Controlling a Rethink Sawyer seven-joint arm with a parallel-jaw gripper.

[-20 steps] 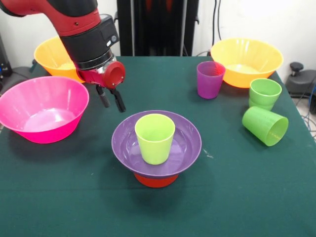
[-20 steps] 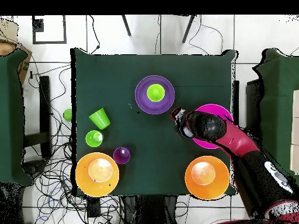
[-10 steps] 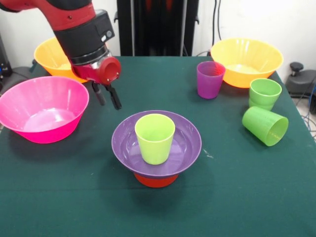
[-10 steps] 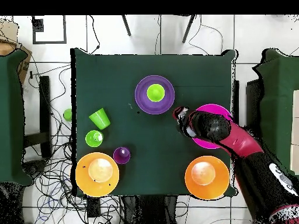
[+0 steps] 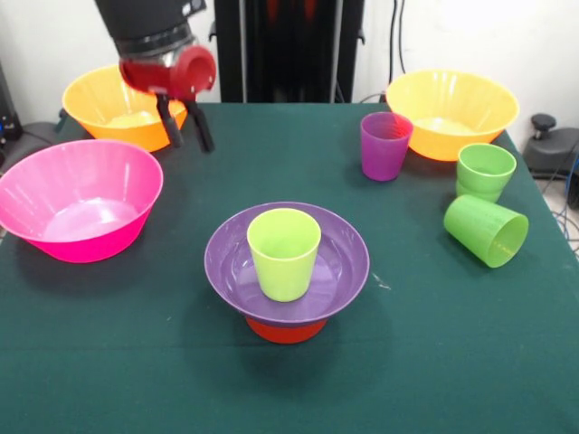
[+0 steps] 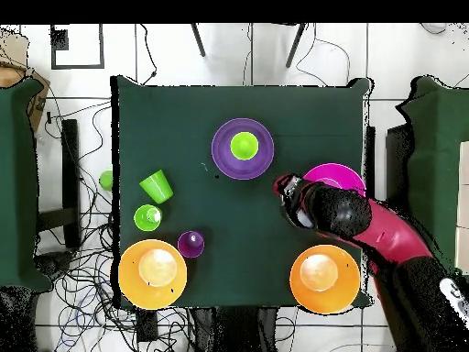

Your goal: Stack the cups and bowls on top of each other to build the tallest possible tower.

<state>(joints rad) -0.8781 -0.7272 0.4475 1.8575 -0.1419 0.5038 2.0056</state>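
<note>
The tower stands mid-table: a small red bowl [image 5: 286,331] upside down, a purple bowl [image 5: 339,262] resting on it, and a yellow-green cup [image 5: 284,253] upright inside the purple bowl. From above, the cup [image 6: 244,145] sits centred in the purple bowl [image 6: 223,151]. My gripper [image 5: 189,143] hangs open and empty in the air in front of the left orange-yellow bowl [image 5: 99,104], well clear of the tower. In the overhead view the gripper [image 6: 283,184] is beside the pink bowl [image 6: 341,171].
A big pink bowl [image 5: 80,194] sits at the left. A second orange-yellow bowl [image 5: 452,108] is at the back right, with a purple cup [image 5: 384,145] beside it. One green cup [image 5: 485,170] stands upright and another [image 5: 486,230] lies on its side.
My gripper has risen and drawn back from beside the tower toward the left orange-yellow bowl. The tower and the loose cups and bowls have not moved.
</note>
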